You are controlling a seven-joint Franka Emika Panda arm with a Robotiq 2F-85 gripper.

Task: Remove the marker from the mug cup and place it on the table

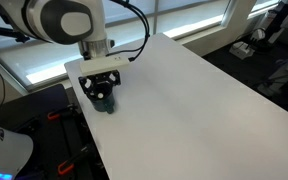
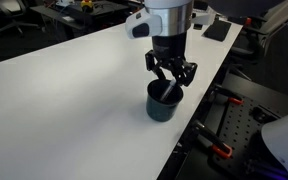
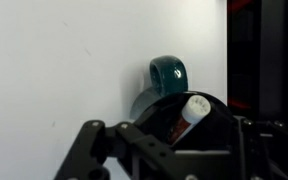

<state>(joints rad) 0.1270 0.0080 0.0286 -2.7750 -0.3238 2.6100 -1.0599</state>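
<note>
a: where's the marker (image 3: 187, 115)?

b: in the mug (image 2: 162, 108), leaning on the inside wall with its pale end up at the rim. the wrist view shows it best.

a: and the claw (image 2: 171, 80)?

b: right above the mug, fingers apart, the marker's pale end between them. it has no grip on the marker yet.

a: what could go wrong from here?

b: i think the lean is the main risk. the marker sits off the mug's middle, so a finger coming straight down may land on the rim or knock the marker aside. a push on the rim could tip the mug.

a: does the edge matter?

b: it does. the mug stands near the table (image 2: 74, 90) edge in both exterior views, so a sideways shove could send it off. a pinch that traps the marker against the wall may also lift the mug with it. and the marker is round, so it may roll once it's laid beside the mug.

a: counts?

b: one mug, one marker, one claw, one table.
</note>
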